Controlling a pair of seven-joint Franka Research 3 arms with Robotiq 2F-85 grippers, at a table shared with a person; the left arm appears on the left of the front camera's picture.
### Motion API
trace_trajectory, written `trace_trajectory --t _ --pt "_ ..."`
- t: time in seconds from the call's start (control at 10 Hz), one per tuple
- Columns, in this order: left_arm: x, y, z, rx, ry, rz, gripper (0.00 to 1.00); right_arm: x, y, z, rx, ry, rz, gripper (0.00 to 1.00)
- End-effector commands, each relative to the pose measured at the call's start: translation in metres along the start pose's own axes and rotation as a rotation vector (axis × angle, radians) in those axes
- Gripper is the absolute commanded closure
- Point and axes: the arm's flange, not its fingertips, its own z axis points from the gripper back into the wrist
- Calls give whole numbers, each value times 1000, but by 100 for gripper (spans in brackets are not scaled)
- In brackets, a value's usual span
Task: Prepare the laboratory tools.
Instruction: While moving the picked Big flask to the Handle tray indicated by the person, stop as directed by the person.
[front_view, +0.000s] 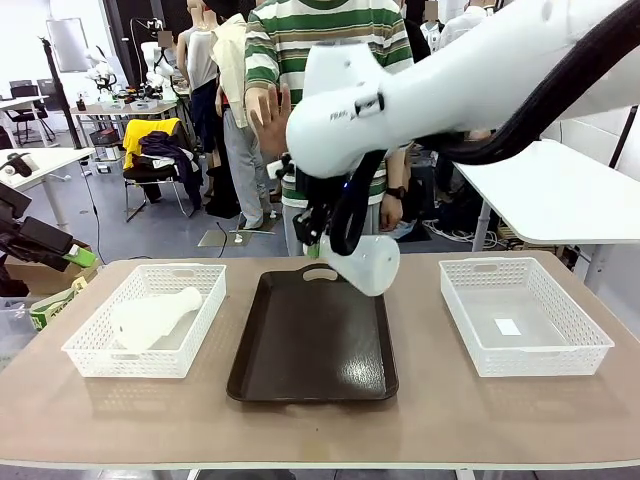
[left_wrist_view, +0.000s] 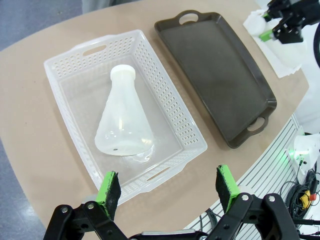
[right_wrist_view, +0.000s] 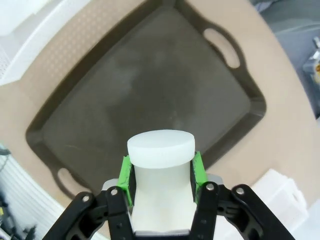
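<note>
The right arm (front_view: 430, 90) was white with a black ribbed cable (front_view: 575, 90); the left gripper (left_wrist_view: 170, 186) was black with green pads (left_wrist_view: 109, 187).

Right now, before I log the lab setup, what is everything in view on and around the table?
Flasks: two, frosted white; the lying flask is on its side in the left basket, the held flask is tilted above the tray's far end.
Baskets: two, white lattice; left basket and right basket, one on each side of the tray.
Tray: one, dark brown, middle of the table.
Label: one, white, on the right basket's floor.
Table: one, tan.
Person's hand: one, raised open at the far side.
Left pincer: black with green pads, open, pointed at the left basket.
Right pincer: same colours, shut on the held flask's neck.
</note>
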Motion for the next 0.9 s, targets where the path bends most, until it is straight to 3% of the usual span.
trace_trajectory --t 0.0,0.3,0.8 --pt "0 3 0 -25 -16 -16 0 11 -8 8 -27 -2 5 100" --pt "0 3 0 -25 -16 -16 0 9 -21 12 -17 -20 -23 100" --pt "0 3 0 -25 -16 -16 0 8 -12 5 -4 -18 -16 100"
